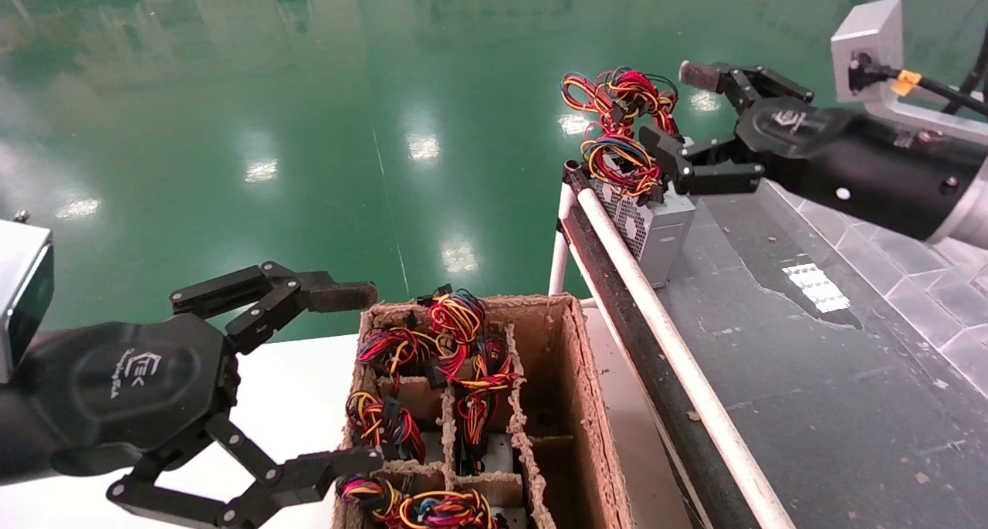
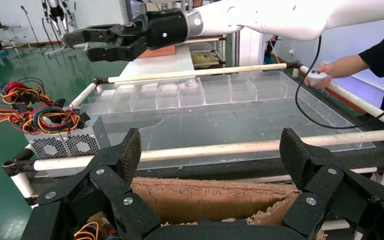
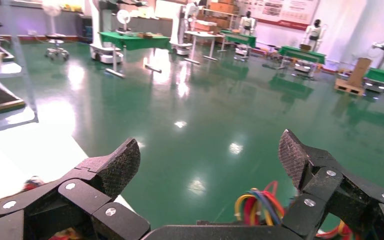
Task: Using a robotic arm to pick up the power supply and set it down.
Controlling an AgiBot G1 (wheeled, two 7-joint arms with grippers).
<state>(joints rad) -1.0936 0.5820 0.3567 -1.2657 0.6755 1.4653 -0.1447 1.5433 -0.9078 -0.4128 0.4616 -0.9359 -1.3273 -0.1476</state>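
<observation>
Standing already on the bench (image 1: 810,374) corner: power supply (image 1: 656,232), set down. Hovering above its wires (image 1: 621,127), released, fingers spread: right end effector (image 1: 679,120). Idling near the cardboard box (image 1: 575,405), also spread: left end effector (image 1: 355,374).

Grey perforated metal power supply (image 1: 654,232); rough cardboard box (image 1: 575,374); glossy floor (image 1: 309,127).

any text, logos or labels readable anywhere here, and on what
Nothing can be read for certain.
Left gripper body: white logo with small lettering, too blurred to read.
Right gripper body: small white logo, unreadable.
Wall posters in the right wrist view: too small to read.
Power supply: no label visible.
</observation>
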